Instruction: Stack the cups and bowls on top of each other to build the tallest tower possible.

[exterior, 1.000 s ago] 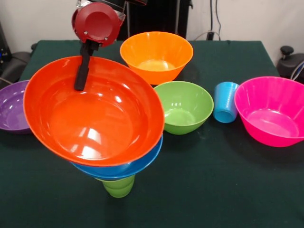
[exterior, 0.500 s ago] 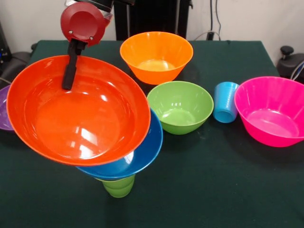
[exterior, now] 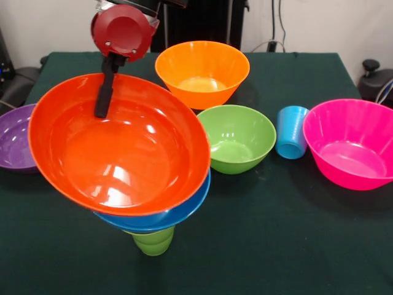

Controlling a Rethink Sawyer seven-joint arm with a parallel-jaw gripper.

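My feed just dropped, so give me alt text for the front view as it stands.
A large glossy red-orange plastic bowl is held tilted above a blue plastic bowl and a lime green plastic cup, with the robot's hand at its far rim. Around this stack on the dark green table stand purple, orange, green and pink bowls and a light blue cup.

One close, raised camera faces across the table [exterior: 295,246].

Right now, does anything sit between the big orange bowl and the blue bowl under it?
Nothing visible does. The big orange bowl, with the gripper at its far rim, is held tilted in the air directly over the blue bowl, atop the lime green cup.
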